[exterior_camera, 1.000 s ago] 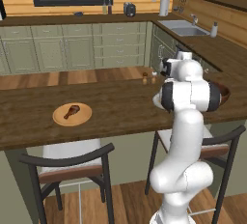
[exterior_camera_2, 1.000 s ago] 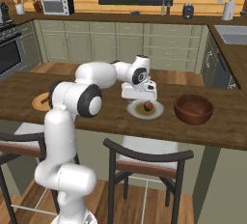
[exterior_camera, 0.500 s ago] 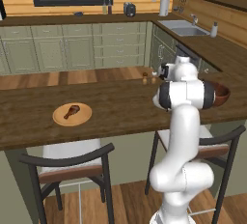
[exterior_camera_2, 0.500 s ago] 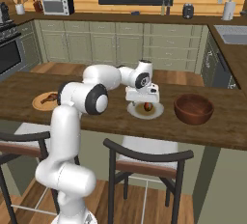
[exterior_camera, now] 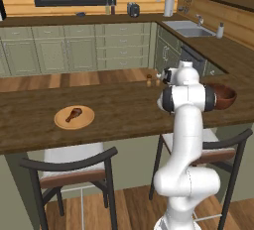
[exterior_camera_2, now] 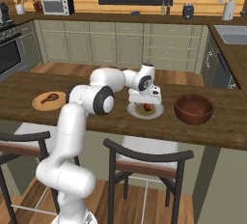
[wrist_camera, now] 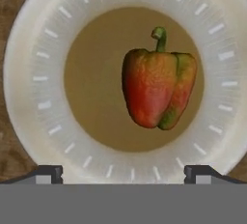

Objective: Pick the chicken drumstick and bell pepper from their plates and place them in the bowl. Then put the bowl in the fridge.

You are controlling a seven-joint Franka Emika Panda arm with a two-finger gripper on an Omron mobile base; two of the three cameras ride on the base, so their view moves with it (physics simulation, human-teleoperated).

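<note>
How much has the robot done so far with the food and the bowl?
Nothing looks done yet. The chicken drumstick lies on its tan plate, and the bowl looks empty. In hand: the open gripper hovers over the bell pepper on the pale-rimmed plate. Left: both foods into the bowl, then the bowl into the fridge.

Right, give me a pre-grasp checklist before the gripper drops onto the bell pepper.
1. Jaws of the gripper open: ok, tips stand wide apart.
2. Bell pepper on the pale-rimmed plate: ok, lying on its brownish centre.
3. Pepper centred between the tips: not ok, it sits toward one tip in the hand view.
4. Gripper empty: ok, nothing between the tips.
5. Bowl ready: ok, upright on the counter beside the plate.
6. Chicken drumstick on the tan plate: ok, not yet picked.
</note>
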